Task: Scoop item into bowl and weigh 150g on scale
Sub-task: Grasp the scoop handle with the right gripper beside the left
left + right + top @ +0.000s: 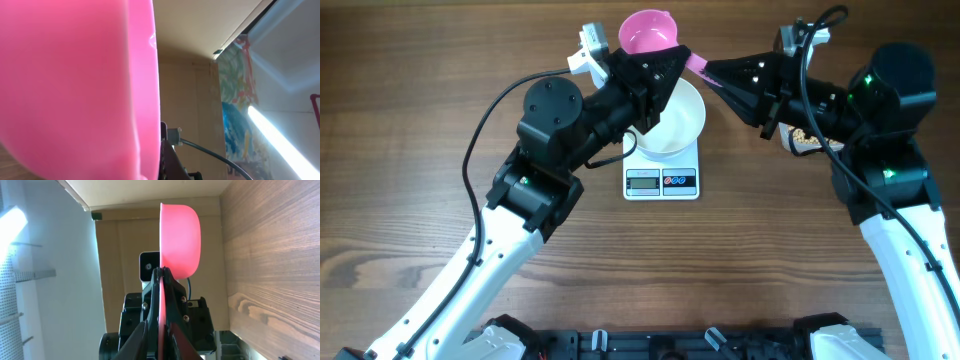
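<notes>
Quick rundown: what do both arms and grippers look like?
The left arm and right arm match: white lower links, round black joint housings and small green lights. The left gripper and right gripper are black tapered wedges, each with a pale camera block behind it. A loose black cable loops over each arm.

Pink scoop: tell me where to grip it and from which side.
Take the pink scoop by its thin flat handle, coming from the handle's end, on the right, jaws across its flat faces. The round cup looks too wide to pinch.
</notes>
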### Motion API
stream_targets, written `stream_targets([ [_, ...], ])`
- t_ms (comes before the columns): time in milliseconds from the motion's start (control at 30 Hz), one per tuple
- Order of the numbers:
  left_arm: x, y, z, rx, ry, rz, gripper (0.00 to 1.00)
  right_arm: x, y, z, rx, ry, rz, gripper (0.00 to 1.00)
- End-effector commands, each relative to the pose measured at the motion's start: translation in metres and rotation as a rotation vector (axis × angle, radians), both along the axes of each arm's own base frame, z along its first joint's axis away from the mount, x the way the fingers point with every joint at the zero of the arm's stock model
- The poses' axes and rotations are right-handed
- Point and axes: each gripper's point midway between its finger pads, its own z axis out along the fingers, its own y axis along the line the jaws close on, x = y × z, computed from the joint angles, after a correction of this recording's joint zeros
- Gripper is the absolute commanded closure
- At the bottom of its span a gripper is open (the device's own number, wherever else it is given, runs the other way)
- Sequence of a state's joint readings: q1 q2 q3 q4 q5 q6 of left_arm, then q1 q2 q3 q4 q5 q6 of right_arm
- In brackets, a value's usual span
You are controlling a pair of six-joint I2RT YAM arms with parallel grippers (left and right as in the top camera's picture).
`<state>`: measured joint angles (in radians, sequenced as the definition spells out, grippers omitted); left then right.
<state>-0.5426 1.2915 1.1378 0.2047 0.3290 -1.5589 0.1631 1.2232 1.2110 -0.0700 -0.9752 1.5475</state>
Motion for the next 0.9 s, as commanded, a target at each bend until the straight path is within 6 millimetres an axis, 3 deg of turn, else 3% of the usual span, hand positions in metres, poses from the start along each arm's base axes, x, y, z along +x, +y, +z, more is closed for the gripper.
stream_targets([
  [0, 0.001, -0.0011, 0.0027, -0.005, -0.003, 0.006, 0.96, 0.0025, -0.0009, 0.0091, 0.002, -0.026, -0.024, 0.85],
  [867, -0.0051, -0.0085, 0.0025, -0.016, 0.012, -0.018, 0.96, 0.0035, -0.0013, 0.0091, 0.002, -0.025, -0.03, 0.87],
])
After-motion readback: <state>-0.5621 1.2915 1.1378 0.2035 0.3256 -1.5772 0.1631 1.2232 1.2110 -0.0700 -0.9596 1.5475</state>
